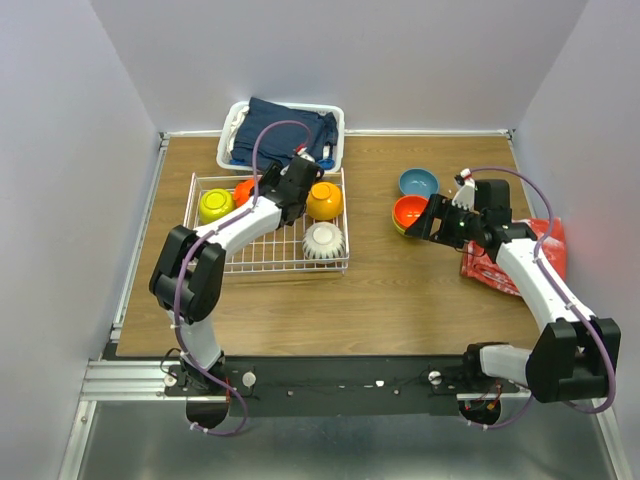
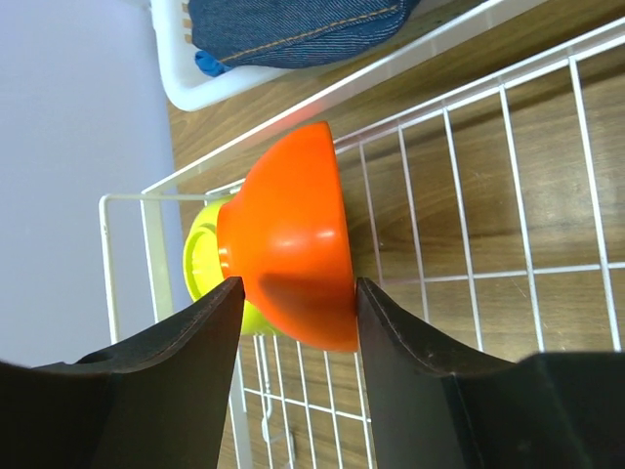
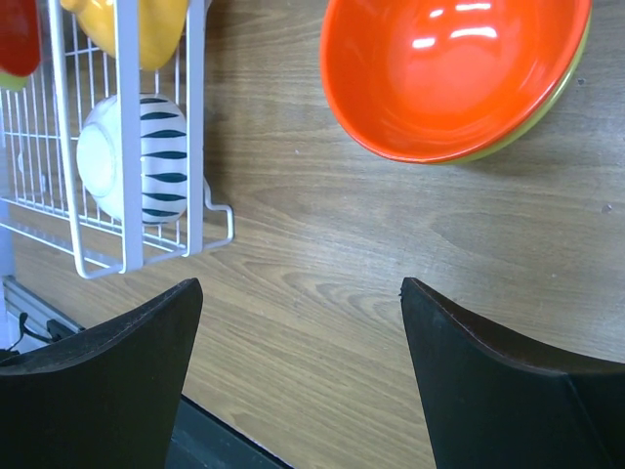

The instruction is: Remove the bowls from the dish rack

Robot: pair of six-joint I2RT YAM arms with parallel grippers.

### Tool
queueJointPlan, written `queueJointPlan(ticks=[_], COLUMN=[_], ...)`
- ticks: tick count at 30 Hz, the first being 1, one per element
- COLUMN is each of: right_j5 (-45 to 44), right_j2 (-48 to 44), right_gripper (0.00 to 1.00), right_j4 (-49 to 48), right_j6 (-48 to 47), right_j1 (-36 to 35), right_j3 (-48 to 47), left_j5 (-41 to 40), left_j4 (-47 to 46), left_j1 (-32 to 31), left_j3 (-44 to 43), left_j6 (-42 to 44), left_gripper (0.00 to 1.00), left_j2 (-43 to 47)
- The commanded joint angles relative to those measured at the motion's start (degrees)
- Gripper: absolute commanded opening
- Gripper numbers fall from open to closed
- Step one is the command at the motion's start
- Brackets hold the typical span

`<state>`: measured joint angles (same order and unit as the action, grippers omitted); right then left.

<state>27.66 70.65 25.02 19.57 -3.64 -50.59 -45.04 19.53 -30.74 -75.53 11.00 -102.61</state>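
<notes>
Two robot arms reach away from the near edge of a wooden table point(image 1: 400, 300). Nearest, on the right, a red bag point(image 1: 548, 240) lies partly under the right arm. The right gripper point(image 3: 301, 288) hangs over bare wood, its fingers spread wide and holding nothing.

Just beyond it, outside the rack, a nested red-orange bowl point(image 3: 449, 68) sits inside an outer lime-green bowl point(image 3: 532, 127). A blue bowl point(image 1: 418, 183) stands just behind them.

On the left stands the white wire dish rack point(image 1: 265, 250). A white ribbed bowl point(image 1: 324, 240) rests in its near right corner. Farther in, an orange-yellow bowl point(image 1: 324, 200) sits on the right and a racked lime-green bowl point(image 1: 215, 205) on the left.

Between those two, the left gripper point(image 2: 298, 293) is part open around the racked red-orange bowl point(image 2: 293, 225), one black finger on each side. This bowl is tipped on its side within the rack, just beside the racked lime-green bowl.

Beyond the rack, at the far table edge, a white plastic basket point(image 1: 232, 120) holds dark blue denim point(image 1: 290, 125).
</notes>
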Motion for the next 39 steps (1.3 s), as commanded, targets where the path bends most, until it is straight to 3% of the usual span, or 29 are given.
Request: queueJointPlan(ticks=[1, 15, 19, 23, 27, 29, 32, 33, 39], right_j5=[3.27, 5.03, 5.39, 5.39, 4.69, 4.33, 4.51, 4.60, 4.68], right_j2=[-1.66, -0.78, -0.69, -0.69, -1.22, -1.57, -2.10, -2.27, -3.06], right_gripper=[0.90, 0.90, 0.90, 0.90, 0.90, 0.90, 0.90, 0.90, 0.90], right_j4=[-2.69, -4.71, -5.50, -4.98, -4.01, -4.10, -4.19, -4.19, -4.01], right_j6=[1.43, 2.14, 2.75, 2.40, 1.61, 1.61, 1.96, 2.05, 2.49], right_j1=[-0.05, 0.04, 0.03, 0.04, -0.05, -0.05, -0.05, 0.03, -0.05], right_j3=[0.66, 0.58, 0.93, 0.84, 1.02, 1.72, 2.77, 2.95, 3.83], left_j5=[3.72, 4.79, 1.80, 2.84, 8.81, 10.67, 15.74, 18.12, 44.11], left_j4=[2.35, 3.68, 1.92, 2.53, 2.97, 4.19, 7.98, 8.50, 0.53], left_j1=[0.59, 2.17, 3.84, 4.73, 4.46, 4.55, 4.81, 6.21, 15.97], left_j3=[-2.25, -1.91, -0.59, -1.20, 0.90, 2.40, 3.01, 3.28, 8.37], left_j6=[-3.71, -7.05, -8.36, -9.60, -9.60, -10.73, -18.89, -21.26, -38.23], left_gripper=[0.57, 0.49, 0.51, 0.59, 0.73, 0.76, 0.78, 0.83, 0.92], left_j2=[2.76, 4.35, 3.03, 2.41, 5.31, 7.15, 9.61, 10.40, 15.77])
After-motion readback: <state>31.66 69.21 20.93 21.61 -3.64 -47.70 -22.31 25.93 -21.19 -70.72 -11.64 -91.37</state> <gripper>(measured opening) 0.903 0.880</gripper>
